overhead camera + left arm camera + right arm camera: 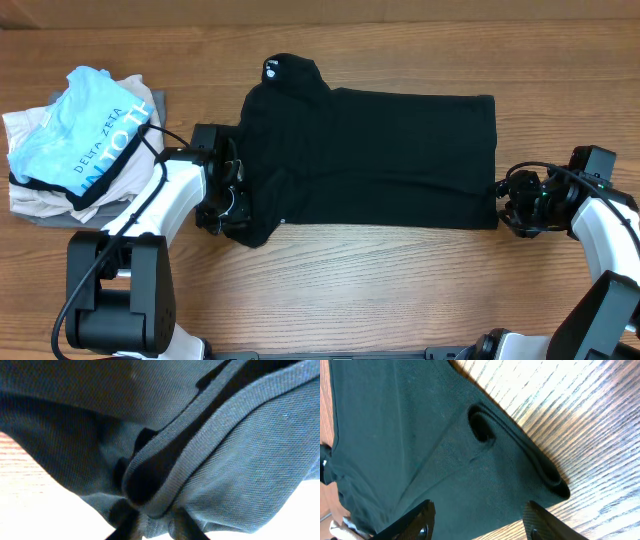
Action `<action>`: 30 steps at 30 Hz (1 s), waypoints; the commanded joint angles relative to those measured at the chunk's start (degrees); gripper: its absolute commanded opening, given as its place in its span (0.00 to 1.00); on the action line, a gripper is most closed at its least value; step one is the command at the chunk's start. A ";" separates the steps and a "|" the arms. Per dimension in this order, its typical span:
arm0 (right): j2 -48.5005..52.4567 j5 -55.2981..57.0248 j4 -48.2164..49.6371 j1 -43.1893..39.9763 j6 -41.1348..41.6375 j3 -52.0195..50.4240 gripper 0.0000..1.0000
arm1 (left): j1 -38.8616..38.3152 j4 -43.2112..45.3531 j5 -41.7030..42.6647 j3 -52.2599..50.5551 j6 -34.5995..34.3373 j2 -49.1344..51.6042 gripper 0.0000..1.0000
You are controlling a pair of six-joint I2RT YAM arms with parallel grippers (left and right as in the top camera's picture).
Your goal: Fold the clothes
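**A:** Looking for the shirt (380, 155): where does it lie?

**B:** Spread flat across the middle of the counter (400, 290), its long side running left to right. The collar (292, 75) pokes out at the far left corner, with a tiny white label (271, 70) on it.

**A:** And the left jaws?

**B:** They sit at the shirt's near left edge, at the end of the left arm (165, 195), where the cloth is bunched into a dark lump. From the left wrist, a thick fold with a stitched hem (165, 475) runs down between the two fingers (120, 534) and is pinched there. So the left jaws stand narrow, holding the shirt.

**A:** The right jaws?

**B:** Those are at the shirt's near right corner, on the right arm (605, 215). They stand wide. From the right wrist the fingers (417, 522) are well apart, flat cloth shows in the gap between them, and nothing is gripped. The corner (555, 482) lies in layers on the wood.

**A:** Anything else there?

**B:** A pile (40, 190) of clothes at the left edge, apart from the shirt, with the left arm between the two. On top is a blue shirt (90, 130) with white lettering, and under it are white and grey garments.
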 commanded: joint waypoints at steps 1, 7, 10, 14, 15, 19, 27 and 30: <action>0.11 -0.11 -0.02 0.28 -0.35 1.40 0.61 | 0.37 0.17 0.28 -0.02 0.00 0.17 0.11; 0.11 -0.11 -0.07 0.28 -0.35 1.40 0.61 | 0.37 -1.81 -1.38 3.61 0.02 0.17 0.06; 0.11 -0.11 -0.09 0.28 -0.35 1.40 0.61 | 0.37 -5.22 -3.37 8.11 0.28 0.17 0.05; 0.11 -0.11 -0.07 0.28 -0.35 1.40 0.60 | 0.37 -8.55 -7.45 15.32 1.20 0.17 0.05; 0.11 -0.11 -0.04 0.28 -0.35 1.40 0.61 | 0.37 -8.55 -8.72 17.05 1.81 0.17 0.05; 0.11 -0.11 -0.04 0.26 -0.35 1.40 0.61 | 0.37 -6.43 -10.16 20.20 4.92 0.17 0.05; 0.11 -0.11 -0.04 0.26 -0.35 1.40 0.61 | 0.37 1.18 -10.19 20.31 9.84 0.17 0.05; 0.11 -0.11 -0.07 0.26 -0.35 1.40 0.61 | 0.37 3.37 -10.16 20.31 11.78 0.17 0.07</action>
